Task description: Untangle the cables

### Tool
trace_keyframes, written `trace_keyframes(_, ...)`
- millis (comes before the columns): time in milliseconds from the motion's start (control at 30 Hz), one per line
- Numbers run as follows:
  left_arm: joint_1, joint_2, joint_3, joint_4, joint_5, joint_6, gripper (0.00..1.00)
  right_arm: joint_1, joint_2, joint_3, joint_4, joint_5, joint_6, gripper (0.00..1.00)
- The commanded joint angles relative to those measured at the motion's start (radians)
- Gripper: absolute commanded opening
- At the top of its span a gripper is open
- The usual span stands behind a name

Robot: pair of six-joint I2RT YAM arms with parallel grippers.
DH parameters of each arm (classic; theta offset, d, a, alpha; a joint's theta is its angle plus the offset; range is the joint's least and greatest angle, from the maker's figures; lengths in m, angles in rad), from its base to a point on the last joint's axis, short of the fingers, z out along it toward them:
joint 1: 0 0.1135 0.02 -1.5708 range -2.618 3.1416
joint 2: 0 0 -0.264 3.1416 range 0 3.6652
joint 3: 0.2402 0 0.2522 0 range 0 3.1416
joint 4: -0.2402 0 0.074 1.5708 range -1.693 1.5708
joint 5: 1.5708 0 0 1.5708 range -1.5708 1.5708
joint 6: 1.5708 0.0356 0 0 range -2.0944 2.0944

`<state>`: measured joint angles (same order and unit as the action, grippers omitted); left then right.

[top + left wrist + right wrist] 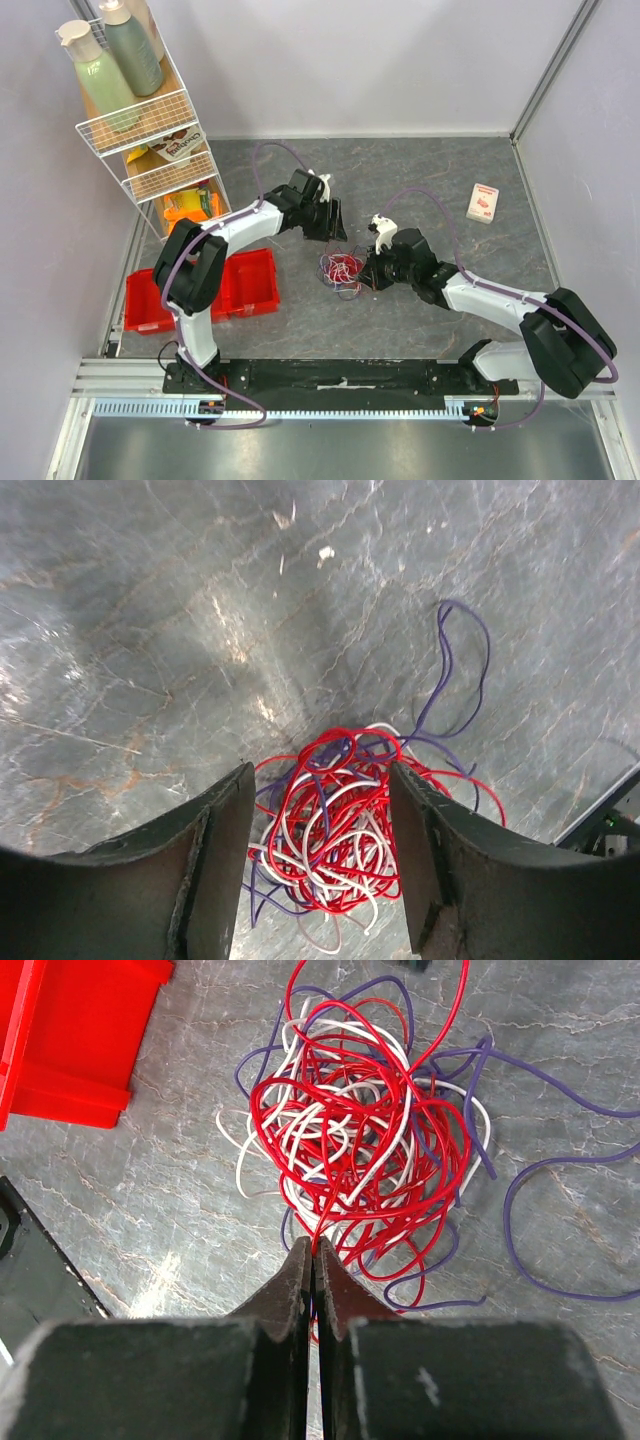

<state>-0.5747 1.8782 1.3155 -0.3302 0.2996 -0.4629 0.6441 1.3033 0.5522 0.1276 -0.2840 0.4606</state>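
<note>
The right hand (313, 1245) is being held shut, its 2 fingers pressed flat together, and a red strand of the cables (360, 1140) is being pinched at their tips. The left hand (320, 772) is being held open with nothing being gripped. In its own camera its 2 fingers are being shown on either side of the heap, though whether they are touching it cannot be told. The cables are being left as 1 tangled heap of red, white and purple on the grey surface (150, 1190), between the 2 hands, with purple loops trailing outward. A red bin (250, 285) is being seen to the left of the heap, a wire rack (150, 130) carrying bottles in the far left corner, and a small box (483, 203) to the far right.
</note>
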Motion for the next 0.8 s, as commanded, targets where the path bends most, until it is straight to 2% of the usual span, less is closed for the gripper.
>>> trace_keyframes(0, -0.002, 0.021, -0.025, 0.057, 0.084, 0.047, 0.62, 0.0, -0.032, -0.003, 0.046, -0.007, -0.008, 0.06)
trace_keyframes(33, -0.002, 0.03, -0.018, 0.057, 0.093, 0.047, 0.58, 0.0, -0.032, -0.003, 0.046, -0.01, -0.01, 0.06)
trace_keyframes(133, -0.01, 0.009, -0.015, 0.088, 0.107, 0.058, 0.28, 0.0, -0.019, -0.005, 0.046, -0.004, 0.003, 0.09)
trace_keyframes(200, -0.017, -0.028, -0.016, 0.086, 0.066, 0.073, 0.12, 0.0, -0.013, -0.005, 0.04, 0.011, 0.012, 0.15)
trace_keyframes(267, -0.028, -0.083, -0.027, 0.086, 0.029, 0.095, 0.02, 0.0, -0.01, -0.005, 0.018, 0.055, 0.024, 0.23)
trace_keyframes(300, -0.033, -0.118, -0.032, 0.083, 0.009, 0.111, 0.02, 0.0, -0.006, -0.005, 0.012, 0.072, 0.03, 0.28)
trace_keyframes(400, -0.057, -0.249, -0.058, 0.109, 0.019, 0.177, 0.02, 0.0, 0.002, 0.005, -0.017, 0.104, 0.039, 0.53)
trace_keyframes(500, -0.073, -0.371, -0.096, 0.166, 0.084, 0.228, 0.02, 0.0, -0.018, 0.017, -0.042, 0.127, 0.05, 0.69)
trace_keyframes(600, -0.088, -0.49, -0.143, 0.22, 0.141, 0.268, 0.02, 0.0, -0.084, 0.043, -0.072, 0.143, 0.058, 0.77)
trace_keyframes(767, -0.114, -0.629, -0.197, 0.269, 0.122, 0.291, 0.02, 0.0, -0.203, 0.101, -0.102, 0.149, 0.137, 0.86)
